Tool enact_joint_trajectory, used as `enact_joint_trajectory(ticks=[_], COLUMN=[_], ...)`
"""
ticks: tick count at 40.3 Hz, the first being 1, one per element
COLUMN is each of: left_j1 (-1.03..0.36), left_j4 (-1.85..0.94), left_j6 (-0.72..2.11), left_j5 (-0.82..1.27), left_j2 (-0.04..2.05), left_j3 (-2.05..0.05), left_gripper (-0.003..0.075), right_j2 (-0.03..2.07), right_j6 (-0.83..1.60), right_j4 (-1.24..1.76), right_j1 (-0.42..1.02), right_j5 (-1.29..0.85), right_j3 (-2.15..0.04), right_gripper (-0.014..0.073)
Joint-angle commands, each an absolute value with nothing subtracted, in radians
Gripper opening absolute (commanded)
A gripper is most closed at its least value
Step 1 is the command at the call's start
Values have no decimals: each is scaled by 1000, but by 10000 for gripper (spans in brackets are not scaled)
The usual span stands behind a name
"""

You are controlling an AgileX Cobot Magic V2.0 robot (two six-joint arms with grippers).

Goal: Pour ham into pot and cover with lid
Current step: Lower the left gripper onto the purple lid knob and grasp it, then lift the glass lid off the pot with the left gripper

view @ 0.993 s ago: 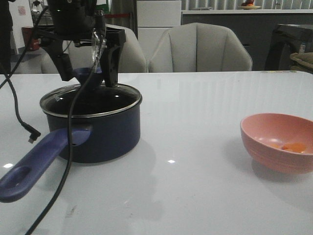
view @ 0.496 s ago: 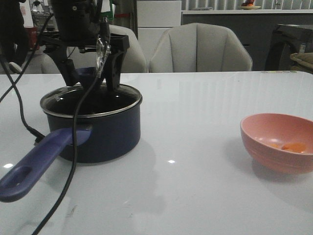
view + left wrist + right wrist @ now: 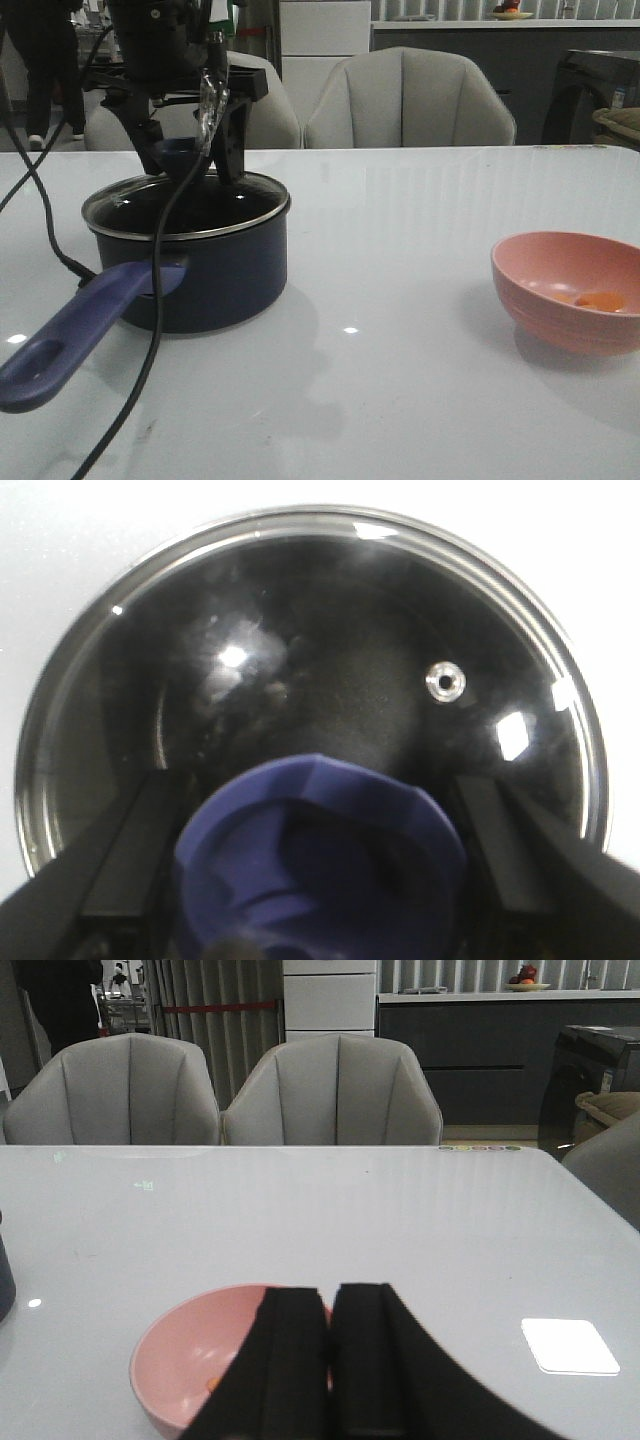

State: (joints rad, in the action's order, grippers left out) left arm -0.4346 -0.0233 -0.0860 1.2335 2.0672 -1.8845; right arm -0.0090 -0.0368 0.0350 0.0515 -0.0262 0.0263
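Observation:
The dark navy pot [image 3: 225, 270] stands at the table's left, its purple-blue handle [image 3: 70, 335] pointing toward the front left. The glass lid [image 3: 255, 197] lies on the pot and fills the left wrist view [image 3: 330, 650]. My left gripper [image 3: 187, 160] hangs over it, open, one finger on each side of the lid's knob [image 3: 320, 860] with small gaps. The ham [image 3: 600, 299] lies in the pink bowl [image 3: 565, 290] at the right. My right gripper [image 3: 330, 1295] is shut and empty, just above the near side of the bowl [image 3: 195, 1355]; it is out of the front view.
A black cable [image 3: 150, 330] hangs from the left arm down across the pot and its handle to the table's front edge. Grey chairs [image 3: 405, 100] stand behind the table. A person [image 3: 45, 70] stands at the far left of the room.
My left gripper has shifted slightly right over the lid, and its left finger now stands nearer the knob. The pot, lid, bowl and ham have not moved.

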Motion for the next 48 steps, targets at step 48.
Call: enact_joint_trajectory(ticks=[48], left_j1=[-429], left_j4=[0], left_j6=[-83], left_j5=[1286], left_j2=[1940], left_j3=[-1946], left_gripper=[293], right_j2=[-28], right_j6=[-36], right_j4=[24], right_j1=[47], right_j5=[52], right_j3=[36], right_gripper=[159])
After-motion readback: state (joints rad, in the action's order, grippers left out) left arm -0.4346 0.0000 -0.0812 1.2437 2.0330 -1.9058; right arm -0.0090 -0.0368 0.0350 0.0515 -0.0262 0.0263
